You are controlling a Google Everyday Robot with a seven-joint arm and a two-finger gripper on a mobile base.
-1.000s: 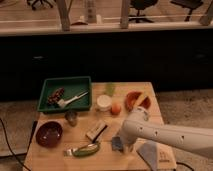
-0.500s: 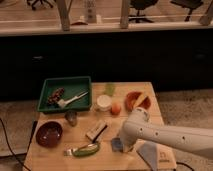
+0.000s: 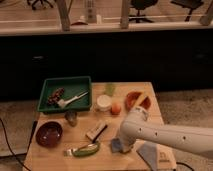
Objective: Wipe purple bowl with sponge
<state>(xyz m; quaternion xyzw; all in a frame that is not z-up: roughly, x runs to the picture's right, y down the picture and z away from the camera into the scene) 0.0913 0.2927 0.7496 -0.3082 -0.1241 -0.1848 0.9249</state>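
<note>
Purple bowl point(image 3: 49, 134) front-left; green tray point(image 3: 65, 79) holds utensil point(image 3: 71, 99); gripper point(image 3: 122, 143) at sponge point(image 3: 116, 146).

Only the arm point(image 3: 155, 134) changes, and only slightly: its rounded end edges a touch higher, toward the near edge of the surface point(image 3: 46, 157). The pincer point(image 3: 122, 143) is at the sponge point(image 3: 116, 146), right of centre; whether it has closed on it cannot be told.

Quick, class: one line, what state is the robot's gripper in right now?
Gripper: down at the sponge, across the table from the purple bowl; whether it is open, closed or holding the sponge cannot be told.
</note>
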